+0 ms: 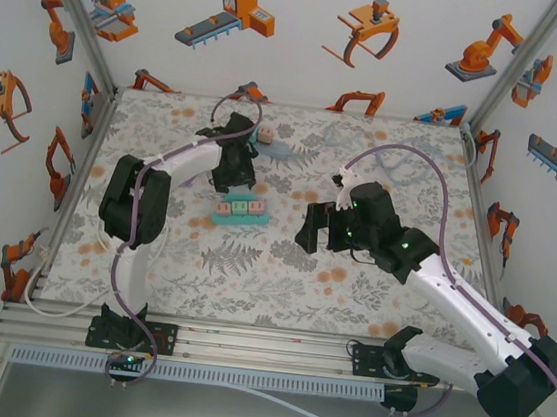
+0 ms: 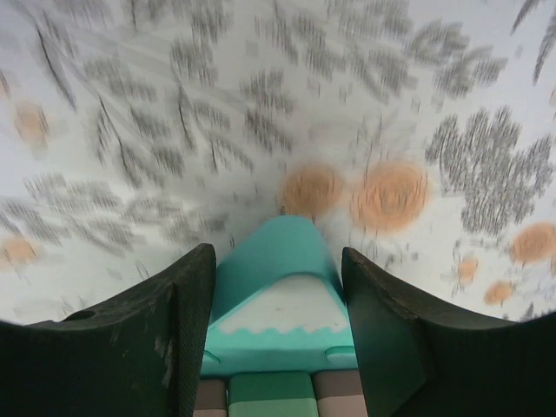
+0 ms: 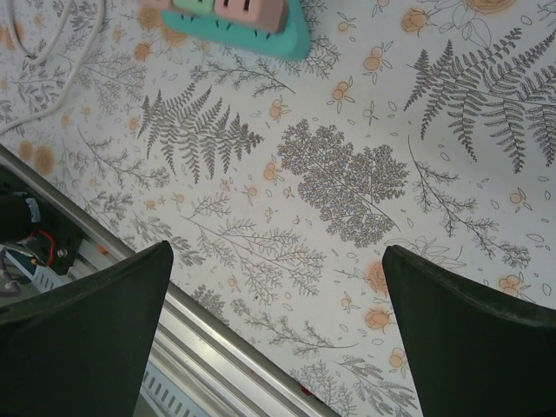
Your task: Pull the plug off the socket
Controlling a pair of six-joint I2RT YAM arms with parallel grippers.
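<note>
The white enclosure walls [image 1: 295,60] with orange robot stickers close the scene on the left, far and right sides. Between them lies the table under a fern-and-flower patterned cloth [image 1: 349,297]. An aluminium rail [image 1: 263,348] runs along its near edge. Wide bare cloth lies open in the near middle and on the far right, and the space near the left wall is tighter.

The left arm reaches to the far middle. Its left gripper [image 1: 234,175] hangs over the far end of the teal plastic socket strip [image 1: 240,210], which lies near the table's centre. In the left wrist view the dark fingers [image 2: 174,339] straddle the strip's rounded end [image 2: 278,295], one on each side and right against it. They are clenched on it.

The right gripper [image 1: 324,229] hovers to the right of the strip, well apart from it, its jaws spread wide and empty over bare cloth [image 3: 278,252]. The strip [image 3: 261,17] sits at the upper edge of the right wrist view.

Pink and green square blocks [image 1: 239,206] sit in a row on the strip's top. A small pink and pale blue piece [image 1: 269,141] lies further away, beyond the left gripper.
</note>
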